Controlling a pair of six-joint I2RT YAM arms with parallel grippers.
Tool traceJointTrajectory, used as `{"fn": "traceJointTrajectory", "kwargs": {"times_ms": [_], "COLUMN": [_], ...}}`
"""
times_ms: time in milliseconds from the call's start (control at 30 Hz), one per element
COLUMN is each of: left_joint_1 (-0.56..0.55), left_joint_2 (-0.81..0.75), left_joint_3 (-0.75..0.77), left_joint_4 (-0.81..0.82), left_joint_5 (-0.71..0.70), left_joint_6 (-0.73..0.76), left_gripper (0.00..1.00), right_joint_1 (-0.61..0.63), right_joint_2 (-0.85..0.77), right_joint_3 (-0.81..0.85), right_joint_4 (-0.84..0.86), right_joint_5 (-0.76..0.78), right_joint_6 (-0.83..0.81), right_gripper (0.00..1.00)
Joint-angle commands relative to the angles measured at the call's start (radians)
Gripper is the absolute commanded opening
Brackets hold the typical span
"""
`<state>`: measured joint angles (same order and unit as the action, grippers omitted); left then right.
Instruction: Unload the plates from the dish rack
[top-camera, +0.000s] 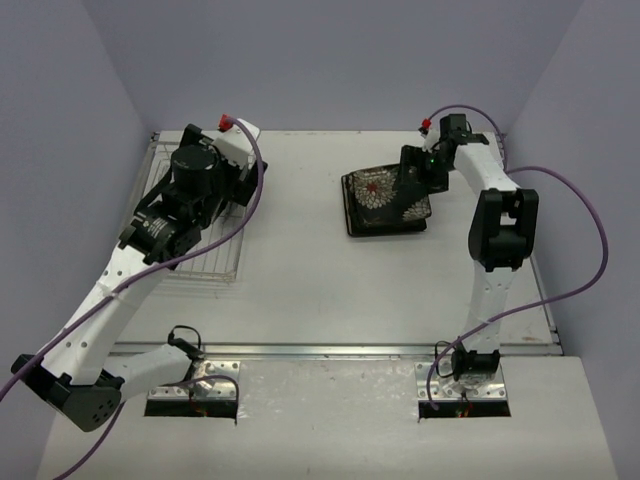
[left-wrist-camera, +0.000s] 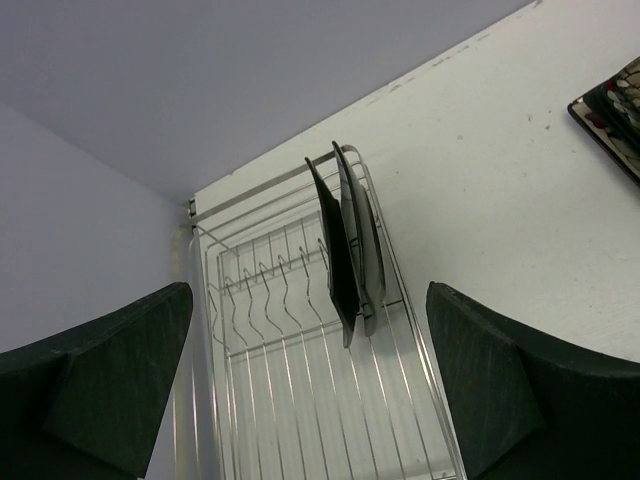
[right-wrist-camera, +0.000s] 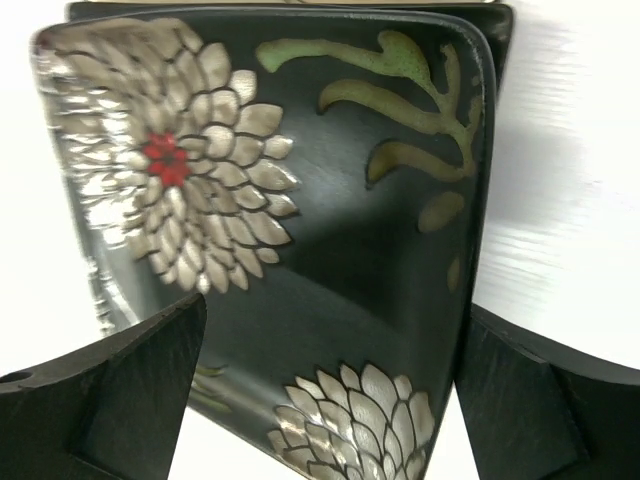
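**Claws.** Left claw (left-wrist-camera: 308, 300): jaws at full spread, holding nothing, hanging above the rack (left-wrist-camera: 300, 400) and apart from it. Right claw (right-wrist-camera: 330, 310): jaws likewise spread wide, 1 to each side of the flowered plate (right-wrist-camera: 300, 200), gripping nothing. Whether either jaw touches the plate's rim cannot be told.

**Top view.** The rack (top-camera: 205, 262) lies along the left edge of the bench (top-camera: 300, 290), toward the far corner. The left arm (top-camera: 110, 290) reaches over the rack and covers what it holds. The flowered plate (top-camera: 388, 203), square and black, lies on another dark plate right of centre, well apart from the rack. The right claw (top-camera: 415, 172) is over its far right part.

**Left wrist view.** This view shows what the top view hides: 2 dark plates (left-wrist-camera: 350, 250) stand on edge, close side by side, at the far right of the rack. A corner of the flowered plate (left-wrist-camera: 612, 110) shows at the right border.

**Right wrist view.** The plate's pattern is clearest here: pale petalled flowers, 1 with a red centre, and a green leafy stem. A second rim (right-wrist-camera: 497, 30), also dark, shows just past the plate's far edge. It belongs to the other plate underneath.
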<state>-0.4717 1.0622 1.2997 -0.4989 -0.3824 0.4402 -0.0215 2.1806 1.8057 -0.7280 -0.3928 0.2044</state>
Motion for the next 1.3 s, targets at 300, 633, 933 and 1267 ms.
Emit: {"fn": "traceJointTrajectory", "kwargs": {"times_ms": [300, 633, 933, 1267], "left_joint_1": [0.024, 0.294, 0.344, 0.437], "left_joint_2": [0.086, 0.361, 0.658, 0.839], "left_joint_3": [0.147, 0.395, 0.594, 0.706], "left_joint_4": [-0.046, -0.260, -0.403, -0.445], "left_joint_5": [-0.075, 0.192, 0.278, 0.363], "left_joint_6": [-0.129, -0.223, -0.261, -0.284], "left_gripper": [1.00, 0.87, 0.58, 0.40], "right_joint_1": [0.084, 0.086, 0.084, 0.075], "right_joint_2": [-0.062, -0.213, -0.426, -0.542], "right_joint_3": [0.014, 0.012, -0.066, -0.203], "right_joint_4": [-0.021, -0.067, -0.071, -0.067], "right_joint_5": [0.390, 0.324, 0.263, 0.211], "right_joint_6": [-0.076, -0.059, -0.063, -0.054], "right_gripper": [0.99, 0.99, 0.99, 0.99]}}
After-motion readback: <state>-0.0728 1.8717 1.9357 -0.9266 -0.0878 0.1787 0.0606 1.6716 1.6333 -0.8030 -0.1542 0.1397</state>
